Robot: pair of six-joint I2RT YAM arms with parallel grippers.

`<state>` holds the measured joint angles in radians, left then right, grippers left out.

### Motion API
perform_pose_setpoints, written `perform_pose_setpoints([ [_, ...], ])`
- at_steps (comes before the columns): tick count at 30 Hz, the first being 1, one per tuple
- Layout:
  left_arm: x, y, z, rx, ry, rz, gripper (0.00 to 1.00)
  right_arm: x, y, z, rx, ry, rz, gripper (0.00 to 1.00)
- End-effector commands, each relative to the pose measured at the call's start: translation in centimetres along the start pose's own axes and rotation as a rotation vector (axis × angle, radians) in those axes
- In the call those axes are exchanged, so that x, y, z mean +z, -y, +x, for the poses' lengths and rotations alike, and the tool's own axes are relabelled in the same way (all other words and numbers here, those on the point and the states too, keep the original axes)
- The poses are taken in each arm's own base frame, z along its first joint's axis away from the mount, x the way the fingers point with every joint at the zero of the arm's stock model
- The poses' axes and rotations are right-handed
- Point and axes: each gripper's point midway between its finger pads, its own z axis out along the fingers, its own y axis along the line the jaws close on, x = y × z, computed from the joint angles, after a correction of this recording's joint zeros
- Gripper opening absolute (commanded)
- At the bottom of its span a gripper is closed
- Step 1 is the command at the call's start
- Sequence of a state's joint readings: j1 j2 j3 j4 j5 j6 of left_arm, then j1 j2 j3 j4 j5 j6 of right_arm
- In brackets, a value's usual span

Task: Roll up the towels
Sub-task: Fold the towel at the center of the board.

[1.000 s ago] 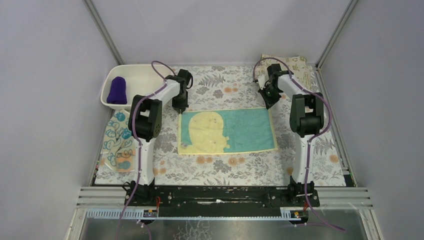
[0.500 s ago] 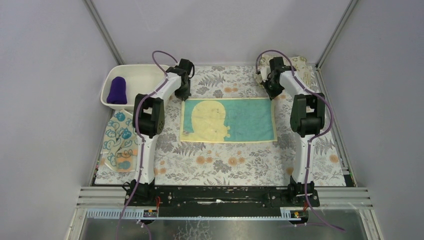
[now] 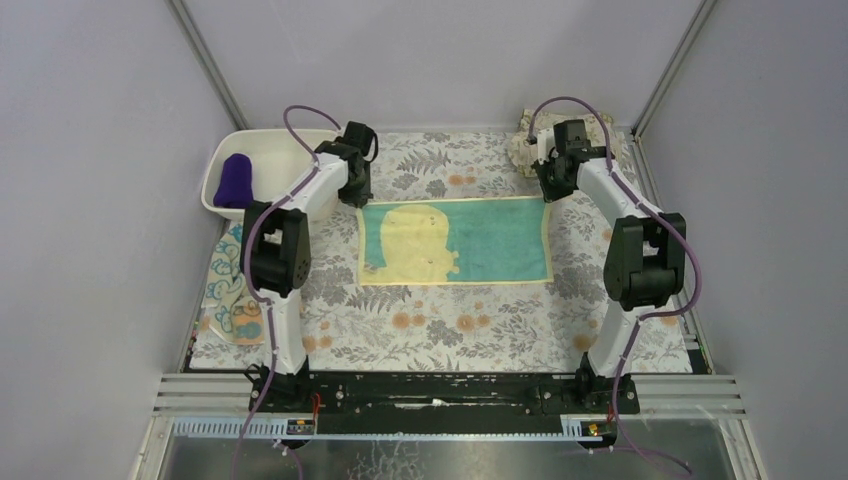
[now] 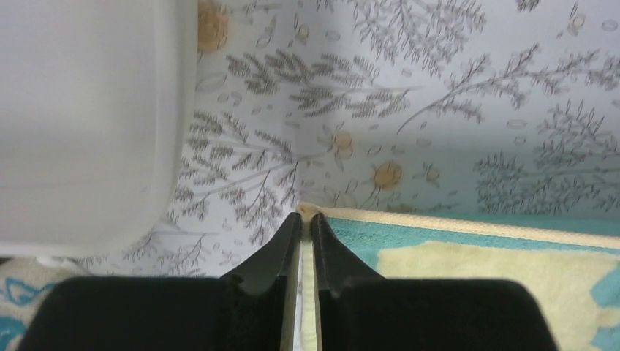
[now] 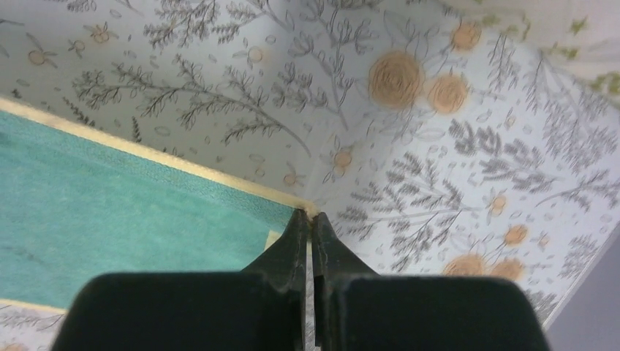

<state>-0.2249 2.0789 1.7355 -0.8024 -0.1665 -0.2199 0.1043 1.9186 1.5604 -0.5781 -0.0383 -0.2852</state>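
One white rectangular plastic tub (image 3: 272, 160) stands at the far left corner of the flower-printed tablecloth (image 3: 450, 330). It holds a single dark purple towel (image 3: 235, 181), bunched into an upright roll against its left end; the other parts of the tub that show are bare.

Three small towels are in view. Besides the purple one, a teal and pale yellow towel (image 3: 490, 245) lies spread in the middle of the table with its far edge lifted, and a cream towel with teal swirls (image 3: 228, 290) lies rumpled at the left edge, just nearer than the tub. One beige leaf-printed cloth (image 3: 524, 150) sits crumpled at the far right corner.

Two arms reach to the far edge of the spread towel, one at each far corner. The left gripper (image 4: 305, 219) has its jaws pressed nearly together, pinching the towel's far left corner, with the tub's wall just beside it. The right gripper (image 5: 311, 218) is likewise closed tight on the far right corner, its tips meeting at the pale yellow border.
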Motion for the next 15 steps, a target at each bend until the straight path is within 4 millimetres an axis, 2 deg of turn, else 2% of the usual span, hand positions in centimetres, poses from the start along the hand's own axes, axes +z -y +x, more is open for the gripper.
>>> perform_pose_setpoints([
  [1,-1.5,-2.0,0.5,-0.045,0.036,-0.054,0.0,-2.3,0.9,0.9,0.14,0.048,0.098,0.0],
  [6,-2.4,-2.5,2.8,-0.084,0.003,-0.065,0.0,-3.2,0.4,3.9,0.252,0.037,0.149,0.0],
  [15,-4.4,-1.9,7.8,-0.171,-0.045,-0.008,0.0,-4.3,-0.7,8.8,0.425,-0.018,0.21,0.0],
])
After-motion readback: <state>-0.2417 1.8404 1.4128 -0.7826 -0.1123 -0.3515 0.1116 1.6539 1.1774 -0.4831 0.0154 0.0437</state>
